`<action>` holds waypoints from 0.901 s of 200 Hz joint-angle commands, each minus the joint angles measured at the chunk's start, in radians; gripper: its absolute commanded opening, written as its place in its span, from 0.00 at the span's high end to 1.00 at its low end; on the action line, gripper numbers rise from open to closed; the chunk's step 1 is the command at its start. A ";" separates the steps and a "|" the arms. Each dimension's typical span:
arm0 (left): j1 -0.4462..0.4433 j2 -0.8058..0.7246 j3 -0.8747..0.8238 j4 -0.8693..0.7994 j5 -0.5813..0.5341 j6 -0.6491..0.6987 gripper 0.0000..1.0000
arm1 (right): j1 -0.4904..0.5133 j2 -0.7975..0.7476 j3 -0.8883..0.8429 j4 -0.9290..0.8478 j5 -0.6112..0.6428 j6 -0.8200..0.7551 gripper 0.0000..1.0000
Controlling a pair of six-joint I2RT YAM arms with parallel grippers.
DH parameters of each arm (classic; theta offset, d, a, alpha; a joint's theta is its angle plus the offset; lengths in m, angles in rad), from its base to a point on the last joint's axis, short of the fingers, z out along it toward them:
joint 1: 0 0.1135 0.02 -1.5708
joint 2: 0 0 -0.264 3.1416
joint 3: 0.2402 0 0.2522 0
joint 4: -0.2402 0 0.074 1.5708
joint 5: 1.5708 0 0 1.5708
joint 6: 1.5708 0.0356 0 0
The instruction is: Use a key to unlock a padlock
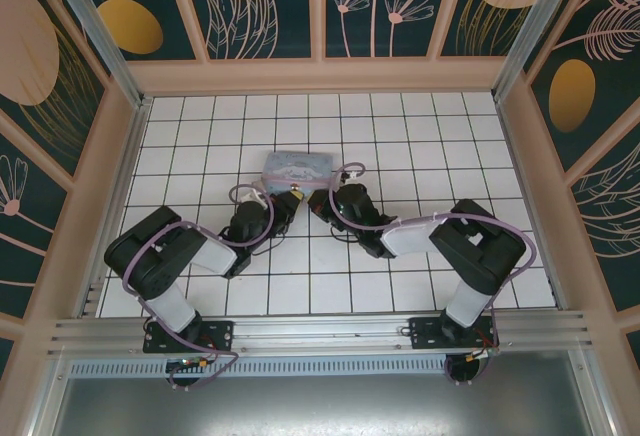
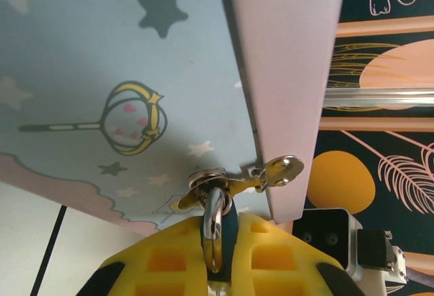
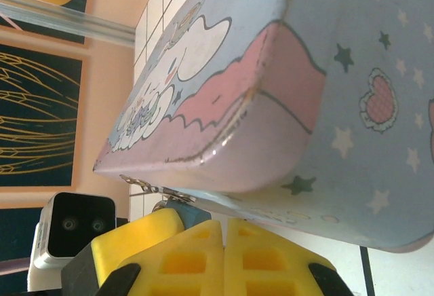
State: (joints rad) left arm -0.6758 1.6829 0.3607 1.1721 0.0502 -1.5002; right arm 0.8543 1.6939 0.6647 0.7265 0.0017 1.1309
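Tiled floor (image 1: 200, 136), boxed on three sides by floral wall panels (image 1: 260, 6); bare tiles lie left, right and near of the work.

At left, the left gripper (image 2: 221, 231) has its yellow pads clenched on the padlock (image 2: 213, 223), which hangs by its shackle from the hasp (image 2: 210, 182) at the near edge of the tin (image 2: 102, 51).

At right, the right gripper (image 3: 224, 242) has its pads pressed together just beside the lock. The key is not made out; cannot tell if it is pinched there.

Risks:
- The wrists sit very close, so a twist may knock them together.
- Pulling the shackle may drag the tin.
- A misaligned key may slip.

Room: tight between the grippers, the tin blocks forward travel, and retreat toward the bases looks open.
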 commanded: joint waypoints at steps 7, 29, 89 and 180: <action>-0.094 -0.021 -0.006 0.093 0.402 -0.002 1.00 | 0.049 -0.018 -0.006 0.321 -0.196 0.022 1.00; -0.094 -0.041 -0.028 0.115 0.413 -0.021 1.00 | 0.051 -0.011 -0.056 0.434 -0.196 0.103 1.00; -0.095 -0.137 -0.076 0.109 0.379 -0.026 1.00 | 0.096 -0.026 -0.118 0.535 -0.143 0.237 1.00; -0.094 -0.282 -0.062 -0.056 0.305 0.022 1.00 | 0.132 0.011 -0.137 0.643 -0.097 0.326 1.00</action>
State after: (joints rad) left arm -0.6884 1.4242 0.2569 1.0985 0.1413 -1.5200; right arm 0.9318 1.6909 0.4793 1.1835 0.0093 1.4151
